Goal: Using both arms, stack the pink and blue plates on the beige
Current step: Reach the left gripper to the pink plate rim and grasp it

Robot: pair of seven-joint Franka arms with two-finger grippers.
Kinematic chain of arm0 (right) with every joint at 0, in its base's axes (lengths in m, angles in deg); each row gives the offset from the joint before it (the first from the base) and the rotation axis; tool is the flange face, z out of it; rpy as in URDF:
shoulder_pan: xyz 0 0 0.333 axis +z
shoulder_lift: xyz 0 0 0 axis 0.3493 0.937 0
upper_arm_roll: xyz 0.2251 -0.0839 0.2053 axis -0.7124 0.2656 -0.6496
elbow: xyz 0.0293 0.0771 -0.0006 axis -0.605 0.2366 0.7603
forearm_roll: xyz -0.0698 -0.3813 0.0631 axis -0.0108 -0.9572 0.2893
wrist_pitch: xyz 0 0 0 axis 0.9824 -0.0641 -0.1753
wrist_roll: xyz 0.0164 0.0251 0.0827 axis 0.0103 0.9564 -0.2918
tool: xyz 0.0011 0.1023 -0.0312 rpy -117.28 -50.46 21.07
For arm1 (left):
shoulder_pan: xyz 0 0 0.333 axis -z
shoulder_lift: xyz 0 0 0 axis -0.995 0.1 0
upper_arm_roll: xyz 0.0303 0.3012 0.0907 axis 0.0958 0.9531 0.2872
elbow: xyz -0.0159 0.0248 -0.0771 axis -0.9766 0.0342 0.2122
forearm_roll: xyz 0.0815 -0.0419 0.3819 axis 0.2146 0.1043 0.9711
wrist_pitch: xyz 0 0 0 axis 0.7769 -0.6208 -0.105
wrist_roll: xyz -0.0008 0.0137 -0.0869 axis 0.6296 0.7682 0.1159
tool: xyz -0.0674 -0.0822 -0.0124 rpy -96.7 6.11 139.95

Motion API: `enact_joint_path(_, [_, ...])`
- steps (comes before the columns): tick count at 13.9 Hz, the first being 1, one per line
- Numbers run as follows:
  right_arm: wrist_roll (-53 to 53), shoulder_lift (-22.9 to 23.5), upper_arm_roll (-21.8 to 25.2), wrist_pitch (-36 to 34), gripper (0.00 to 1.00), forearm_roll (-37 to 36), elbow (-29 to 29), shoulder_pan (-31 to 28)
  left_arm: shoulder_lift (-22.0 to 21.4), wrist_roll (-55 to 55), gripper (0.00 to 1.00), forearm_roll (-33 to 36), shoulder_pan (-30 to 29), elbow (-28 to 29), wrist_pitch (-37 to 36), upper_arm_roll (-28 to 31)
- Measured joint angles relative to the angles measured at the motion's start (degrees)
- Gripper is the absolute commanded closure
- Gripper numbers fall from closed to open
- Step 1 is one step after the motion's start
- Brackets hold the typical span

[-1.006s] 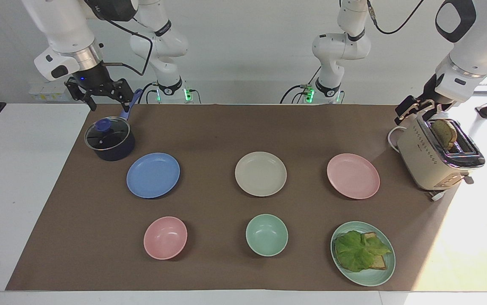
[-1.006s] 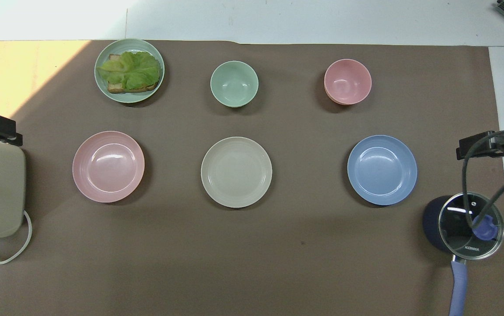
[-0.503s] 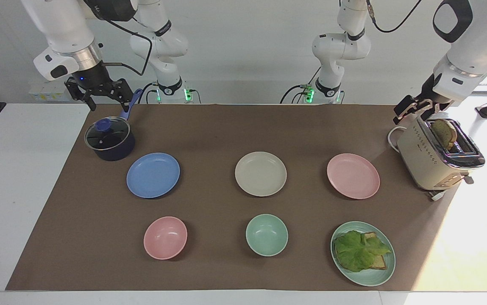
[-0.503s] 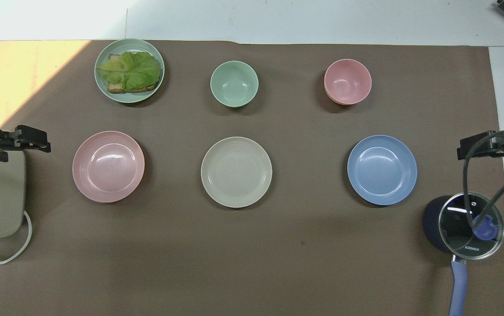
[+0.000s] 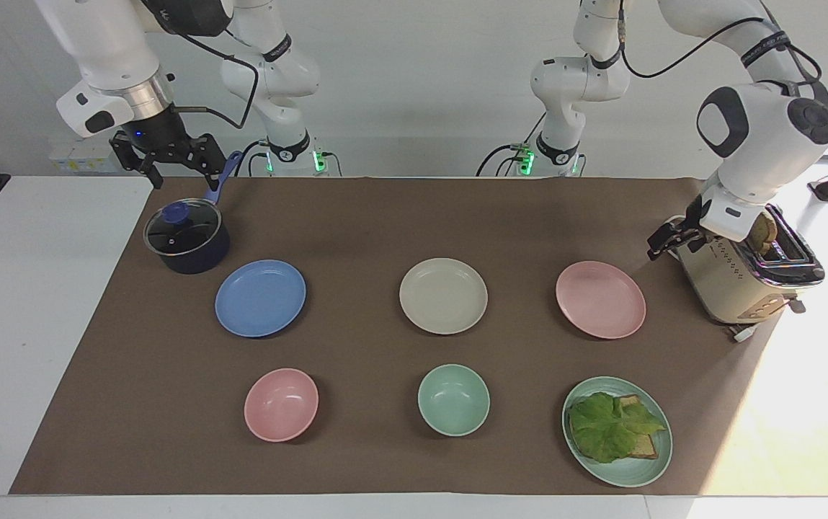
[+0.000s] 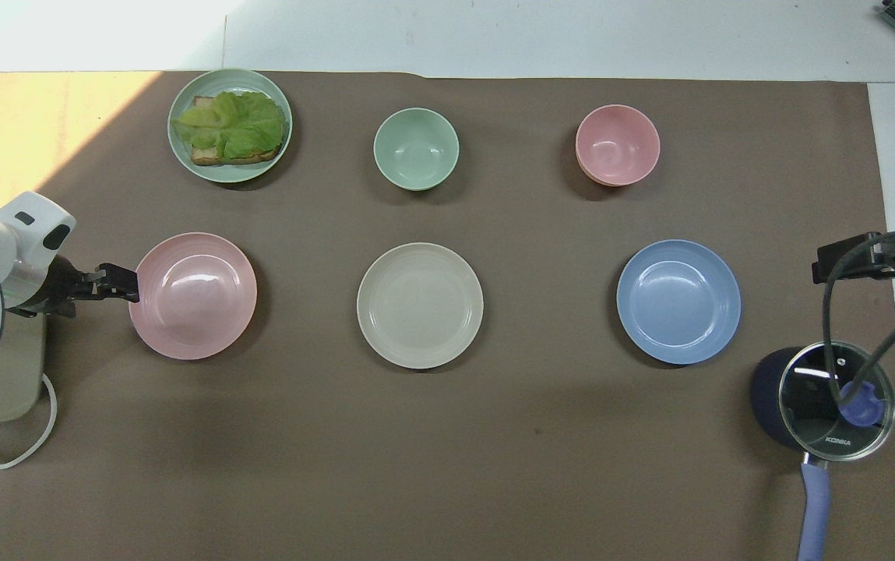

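The left gripper (image 5: 662, 241), jaws apart, has dropped from above the toaster (image 5: 741, 281) to beside the pink plate (image 5: 600, 299), apparently approaching it, with that plate, the blue plate (image 5: 260, 298) and the beige plate (image 5: 443, 295) all unstacked, while the right gripper (image 5: 168, 160) waits open-jawed over the pot (image 5: 187, 236).

The pink plate (image 5: 600, 299) just beside the left gripper (image 5: 662, 242) is looking glossy and smooth, brightly sheened. Below the right gripper (image 5: 172, 162), the pot's glass lid (image 5: 176, 229) is gleaming, metal-rimmed. The brown mat (image 5: 356, 223) is lying dull, paper-like.
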Motion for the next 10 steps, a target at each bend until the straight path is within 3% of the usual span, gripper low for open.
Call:
enact_joint_path(6, [0.0, 0.0, 0.0, 0.0, 0.0, 0.0, 0.0, 0.0, 2.7, -2.9, 0.0, 0.0, 0.0, 6.0, 7.3, -0.3])
enact_joint_path(7, [0.0, 0.0, 0.0, 0.0, 0.0, 0.0, 0.0, 0.0, 2.7, -3.0, 0.05, 0.0, 0.0, 6.8, 7.7, -0.3])
enact_joint_path(9, [0.0, 0.0, 0.0, 0.0, 0.0, 0.0, 0.0, 0.0, 2.7, -3.0, 0.64, 0.0, 0.0, 7.0, 7.7, -0.3])
enact_joint_path(10, [0.0, 0.0, 0.0, 0.0, 0.0, 0.0, 0.0, 0.0, 2.7, -3.0, 0.84, 0.0, 0.0, 6.8, 7.6, -0.3])
